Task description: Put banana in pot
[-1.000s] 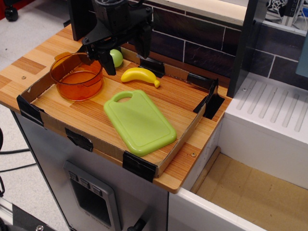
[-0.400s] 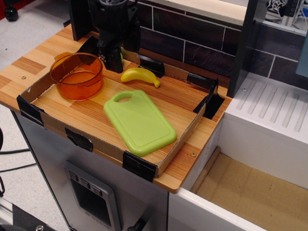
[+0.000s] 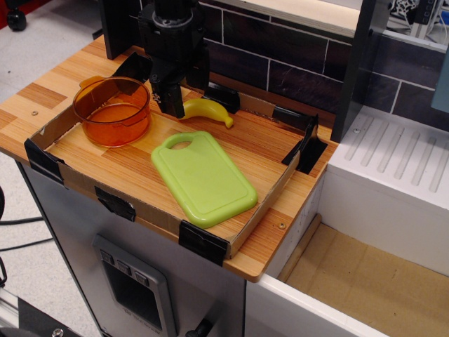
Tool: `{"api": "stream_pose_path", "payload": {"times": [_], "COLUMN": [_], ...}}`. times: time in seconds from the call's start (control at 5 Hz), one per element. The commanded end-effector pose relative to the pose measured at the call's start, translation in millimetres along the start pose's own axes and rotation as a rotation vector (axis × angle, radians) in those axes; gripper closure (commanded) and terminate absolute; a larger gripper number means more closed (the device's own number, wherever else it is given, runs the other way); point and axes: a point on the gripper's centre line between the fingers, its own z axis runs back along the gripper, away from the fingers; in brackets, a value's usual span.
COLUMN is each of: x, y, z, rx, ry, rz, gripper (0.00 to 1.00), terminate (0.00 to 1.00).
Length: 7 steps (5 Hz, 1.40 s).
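The yellow banana (image 3: 210, 110) lies on the wooden board near the back wall, right of the pot. The orange translucent pot (image 3: 112, 111) stands empty at the left of the tray. My black gripper (image 3: 172, 104) hangs down over the banana's left end and hides that tip. It is turned so its fingers line up at a slant. They look open around the banana's end, and the banana still rests on the board. The pot is about a hand's width to the gripper's left.
A flat light-green cutting board (image 3: 203, 177) lies in front of the banana. A low cardboard rim with black corner clips (image 3: 203, 242) frames the tray. A dark tiled wall (image 3: 280, 63) stands behind. A white dish rack (image 3: 400, 161) is on the right.
The gripper turned about its vertical axis, moved right and down from above the pot's far rim to the banana's left end. It now hides the green fruit. The banana has not moved.
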Motion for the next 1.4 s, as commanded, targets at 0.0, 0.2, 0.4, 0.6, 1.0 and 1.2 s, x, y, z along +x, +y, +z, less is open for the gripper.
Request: {"api": "stream_pose_path", "payload": {"times": [0.0, 0.2, 0.4, 0.6, 1.0, 1.2], "x": [-0.7, -1.6, -2.6, -3.5, -4.8, -8.6], "y": [-9.2, -10.4, -10.4, -10.7, -9.5, -11.7], "z": [4.5, -3.0, -5.6, -6.7, 3.8, 18.7], "rx": [-0.045, -0.017, -0.015, -0.010, -0.123, -0.141], "ry": [0.002, -0.001, -0.007, -0.044, -0.143, -0.075], "rz": [-0.041, -0.037, -0.040, -0.044, -0.093, -0.068], "gripper": [0.00, 0.00, 0.00, 1.00, 1.00, 1.00], "terminate": [0.00, 0.00, 0.00, 0.00, 0.00, 0.00]}}
